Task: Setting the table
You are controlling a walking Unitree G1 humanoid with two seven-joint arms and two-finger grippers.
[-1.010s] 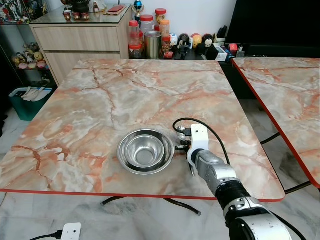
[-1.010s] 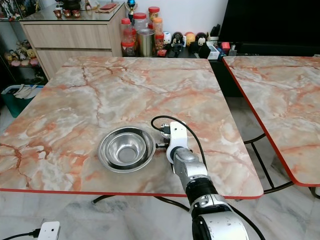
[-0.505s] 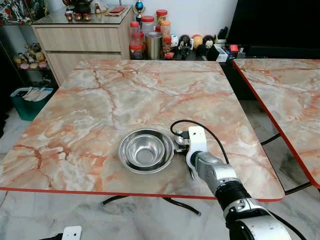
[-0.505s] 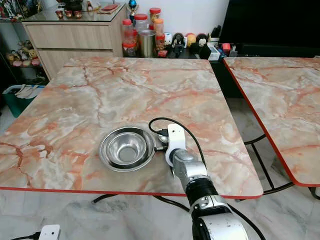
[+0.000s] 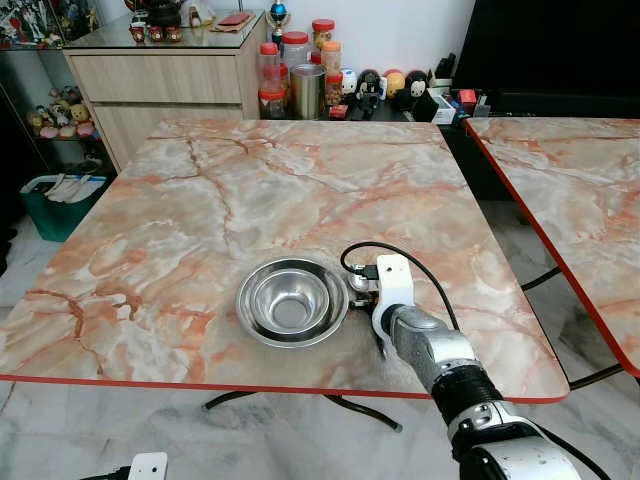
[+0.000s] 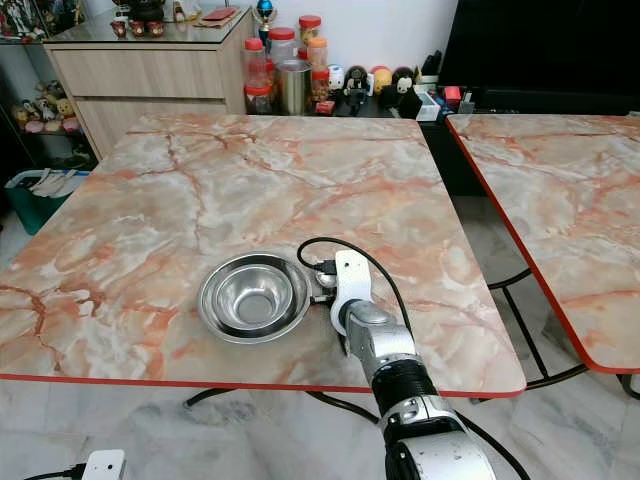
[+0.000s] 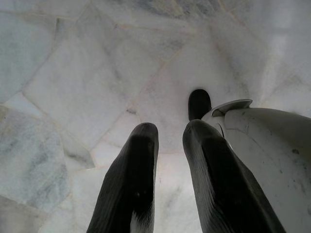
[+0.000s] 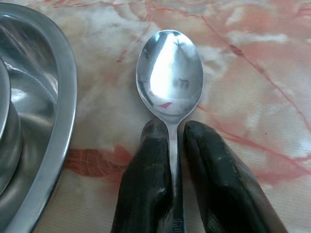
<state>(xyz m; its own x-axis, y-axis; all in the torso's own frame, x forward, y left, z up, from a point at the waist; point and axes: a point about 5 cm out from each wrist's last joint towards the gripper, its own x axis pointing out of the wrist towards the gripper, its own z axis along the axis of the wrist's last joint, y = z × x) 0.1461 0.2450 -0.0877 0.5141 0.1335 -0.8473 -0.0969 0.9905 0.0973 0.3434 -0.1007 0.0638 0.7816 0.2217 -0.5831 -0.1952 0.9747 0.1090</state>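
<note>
Your right gripper (image 8: 174, 133) is pinching the handle of a spoon (image 8: 170, 73), whose bowl lies over the marble table (image 5: 200, 200) just beside the steel bowl (image 5: 291, 301), near the table's front edge. Your left gripper (image 7: 170, 133) hangs over pale marble floor (image 7: 73, 73), fingers nearly together with nothing between them. Around you: a second marble table (image 5: 580, 180) on the right (red-edged, like the first), a wooden sideboard (image 5: 160, 80) and jars (image 5: 295, 70) behind.
</note>
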